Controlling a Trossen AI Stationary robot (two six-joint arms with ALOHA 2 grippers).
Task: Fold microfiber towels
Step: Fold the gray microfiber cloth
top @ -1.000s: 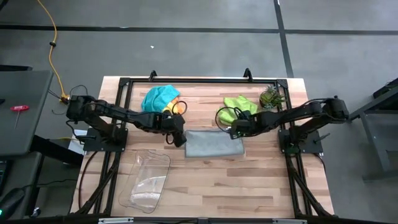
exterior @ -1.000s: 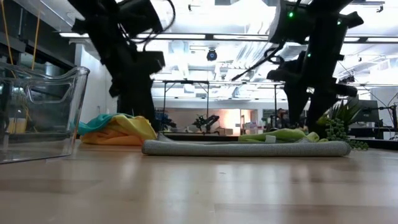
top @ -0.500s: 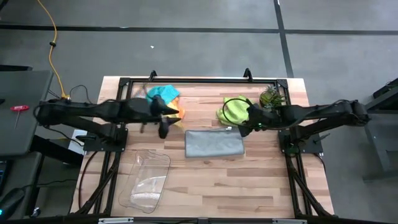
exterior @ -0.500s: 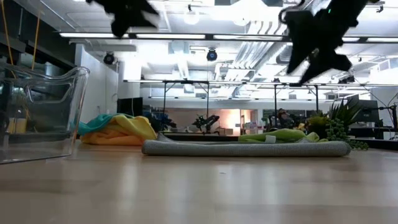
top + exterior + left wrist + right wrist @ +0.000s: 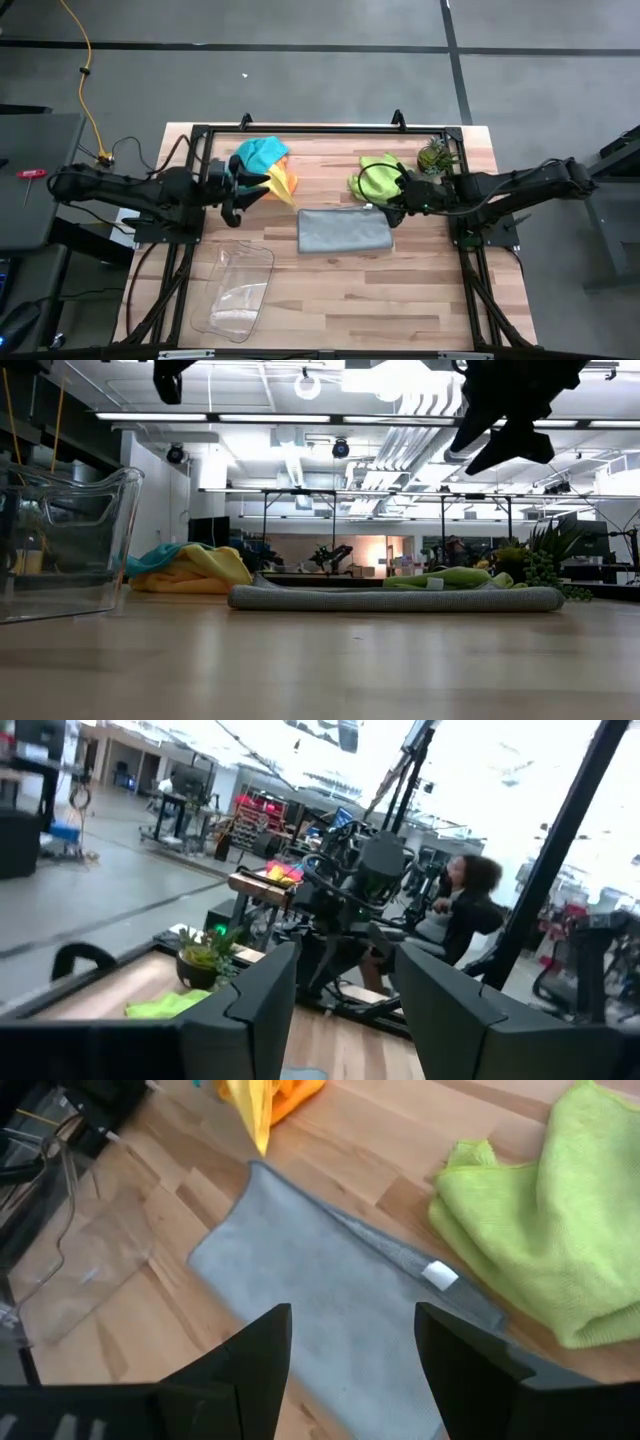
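You see the folded grey towel lying flat at table centre. The left gripper hovers at its 10 o'clock, fingers parted, empty. The right gripper hovers at its 2 o'clock, open, empty, beside the lime green towel.

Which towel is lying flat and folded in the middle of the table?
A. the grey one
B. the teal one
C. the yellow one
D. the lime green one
A: the grey towel lies as a flat folded rectangle mid-table, while the lime green towel is bunched up behind it and the teal towel and yellow towel sit in a heap at the back left.
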